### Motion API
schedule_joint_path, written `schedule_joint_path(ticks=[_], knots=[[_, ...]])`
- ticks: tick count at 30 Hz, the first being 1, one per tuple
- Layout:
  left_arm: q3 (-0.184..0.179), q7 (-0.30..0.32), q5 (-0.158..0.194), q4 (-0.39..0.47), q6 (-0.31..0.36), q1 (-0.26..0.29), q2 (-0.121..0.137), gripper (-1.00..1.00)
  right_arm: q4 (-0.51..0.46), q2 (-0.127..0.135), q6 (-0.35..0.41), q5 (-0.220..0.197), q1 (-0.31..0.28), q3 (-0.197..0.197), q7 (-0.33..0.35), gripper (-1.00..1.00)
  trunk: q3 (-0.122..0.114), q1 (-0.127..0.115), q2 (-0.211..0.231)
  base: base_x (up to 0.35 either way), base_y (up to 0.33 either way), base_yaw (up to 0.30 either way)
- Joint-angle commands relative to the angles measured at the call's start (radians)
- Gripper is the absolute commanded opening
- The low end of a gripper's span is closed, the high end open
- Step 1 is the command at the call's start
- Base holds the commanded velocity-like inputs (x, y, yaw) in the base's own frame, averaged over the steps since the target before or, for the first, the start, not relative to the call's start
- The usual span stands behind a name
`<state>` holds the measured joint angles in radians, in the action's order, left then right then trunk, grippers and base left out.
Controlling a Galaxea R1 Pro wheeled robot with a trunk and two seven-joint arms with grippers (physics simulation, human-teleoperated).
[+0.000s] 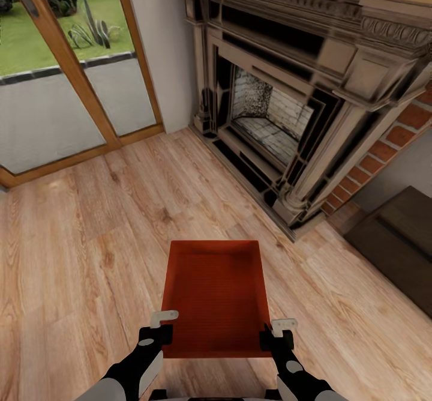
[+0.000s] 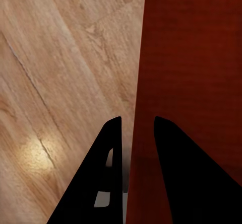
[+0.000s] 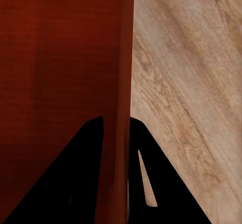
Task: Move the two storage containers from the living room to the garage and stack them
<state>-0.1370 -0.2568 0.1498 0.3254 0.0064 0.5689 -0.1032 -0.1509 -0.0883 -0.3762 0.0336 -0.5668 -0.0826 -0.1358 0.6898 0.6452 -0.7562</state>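
Note:
One red-orange storage container (image 1: 216, 296) hangs above the light wood-plank floor, open side up, held between both arms in the head view. My left gripper (image 1: 163, 329) is shut on its left wall near the close corner; the left wrist view has that wall (image 2: 138, 83) running between the two dark fingers (image 2: 108, 148). My right gripper (image 1: 270, 335) is shut on the right wall, and the right wrist view shows this wall (image 3: 123, 83) pinched between its fingers (image 3: 138, 148). The second container is out of view.
A brick fireplace (image 1: 288, 107) with a carved greyish mantel stands ahead to the right. A dark low bench (image 1: 399, 239) sits at the far right. Glass doors in a wooden frame (image 1: 72, 71) open onto grass at the left. Plank floor (image 1: 90, 239) spreads around.

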Motion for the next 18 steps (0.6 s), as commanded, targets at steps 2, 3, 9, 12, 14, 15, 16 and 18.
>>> schedule_joint_path(ticks=[2,3,9,12,14,15,16,18], knots=[[0.008,-0.015,0.005,0.000,0.001,0.000,0.005,-1.00,-0.001,0.001,-0.004,-0.003,-0.001,0.023,-0.014,-1.00,-0.003,0.000,-0.001,0.000,0.000,0.000],[0.008,-0.015,0.005,0.000,0.002,0.000,0.005,-1.00,-0.001,0.001,-0.004,-0.003,-0.001,0.023,-0.014,-1.00,-0.004,0.000,-0.001,0.000,0.000,0.000],[0.008,-0.015,0.005,-0.002,0.005,0.000,0.005,-1.00,-0.001,0.001,-0.004,-0.003,-0.001,0.023,-0.014,-1.00,-0.014,0.000,-0.001,0.000,0.000,0.000],[0.008,-0.015,0.005,-0.002,0.006,0.000,0.005,-1.00,-0.001,0.001,-0.004,-0.003,-0.001,0.023,-0.014,-1.00,-0.019,0.000,-0.001,0.000,0.000,0.000],[0.008,-0.015,0.005,-0.002,0.006,0.000,0.005,-1.00,-0.001,0.001,-0.004,-0.003,-0.001,0.023,-0.013,-1.00,-0.022,0.000,-0.001,0.000,0.000,0.000],[0.008,-0.015,0.005,-0.002,0.007,0.000,0.005,-1.00,-0.001,0.001,-0.004,-0.002,-0.001,0.023,-0.013,-1.00,-0.024,0.000,-0.001,0.000,0.000,0.000],[0.008,-0.015,0.005,-0.002,0.007,0.000,0.005,-1.00,-0.001,0.001,-0.004,-0.002,-0.001,0.023,-0.013,-1.00,-0.025,0.000,-0.001,0.000,0.000,0.000],[0.008,-0.015,0.005,-0.003,0.008,0.000,0.005,-1.00,-0.001,0.001,-0.004,-0.002,-0.001,0.023,-0.013,-1.00,-0.028,0.000,-0.001,0.000,0.000,0.000]])
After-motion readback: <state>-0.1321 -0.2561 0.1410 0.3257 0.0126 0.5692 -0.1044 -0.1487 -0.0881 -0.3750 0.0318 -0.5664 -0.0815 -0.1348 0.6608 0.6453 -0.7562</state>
